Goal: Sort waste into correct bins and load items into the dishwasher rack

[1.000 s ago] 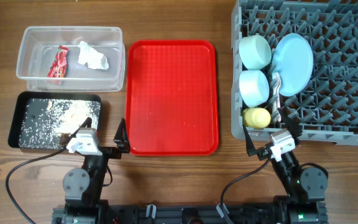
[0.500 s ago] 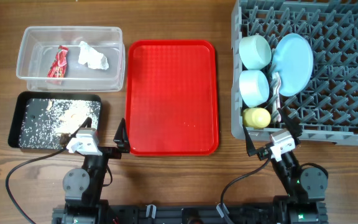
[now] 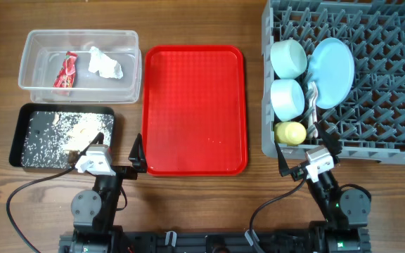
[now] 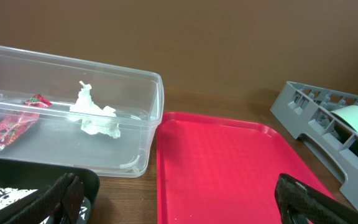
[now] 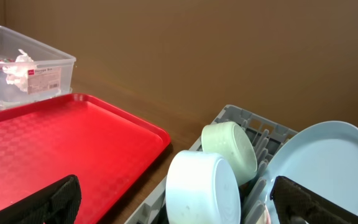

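Note:
The clear tub [image 3: 80, 65] holds the red wrapper [image 3: 66, 72] and the white napkin [image 3: 105, 63]; both also show in the left wrist view, wrapper [image 4: 6, 127] and napkin [image 4: 95, 115]. The black tray [image 3: 63, 135] holds crumbly food scraps [image 3: 76, 132]. The grey rack [image 3: 371, 77] holds the pale green bowl [image 3: 289, 57], light blue bowl [image 3: 287, 98], yellow cup [image 3: 291, 132], light blue plate [image 3: 332, 70] and white cutlery [image 3: 313, 105]. My left gripper [image 3: 118, 156] is open and empty near the table's front edge. My right gripper [image 3: 306, 156] is open and empty by the rack's front edge.
A flat red serving tray [image 3: 194, 109] lies between the bins and the rack, with a few tiny crumbs on it. Both arm bases sit at the table's front edge.

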Available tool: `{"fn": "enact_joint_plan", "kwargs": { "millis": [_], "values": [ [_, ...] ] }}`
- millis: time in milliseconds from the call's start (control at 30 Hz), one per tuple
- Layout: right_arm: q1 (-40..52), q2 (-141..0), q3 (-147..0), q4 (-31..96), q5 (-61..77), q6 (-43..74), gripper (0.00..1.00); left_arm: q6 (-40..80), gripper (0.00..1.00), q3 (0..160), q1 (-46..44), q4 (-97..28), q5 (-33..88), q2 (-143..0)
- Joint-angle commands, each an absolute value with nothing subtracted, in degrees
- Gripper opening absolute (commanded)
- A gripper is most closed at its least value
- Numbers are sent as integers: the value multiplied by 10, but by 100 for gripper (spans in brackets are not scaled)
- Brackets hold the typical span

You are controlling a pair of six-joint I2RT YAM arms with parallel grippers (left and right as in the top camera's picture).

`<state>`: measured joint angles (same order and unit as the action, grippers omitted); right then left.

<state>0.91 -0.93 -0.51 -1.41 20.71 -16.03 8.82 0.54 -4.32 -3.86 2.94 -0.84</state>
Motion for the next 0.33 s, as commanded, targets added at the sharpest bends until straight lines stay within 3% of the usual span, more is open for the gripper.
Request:
{"fn": "enact_joint_plan", "kwargs": {
  "millis": [0, 300],
  "values": [
    [7, -3, -3, -18, 206, -165, 100, 79, 100, 3, -38, -41, 35, -6],
    [7, -3, -3, -18, 206, -165, 100, 79, 100, 3, -38, -41, 35, -6]
  ]
}}
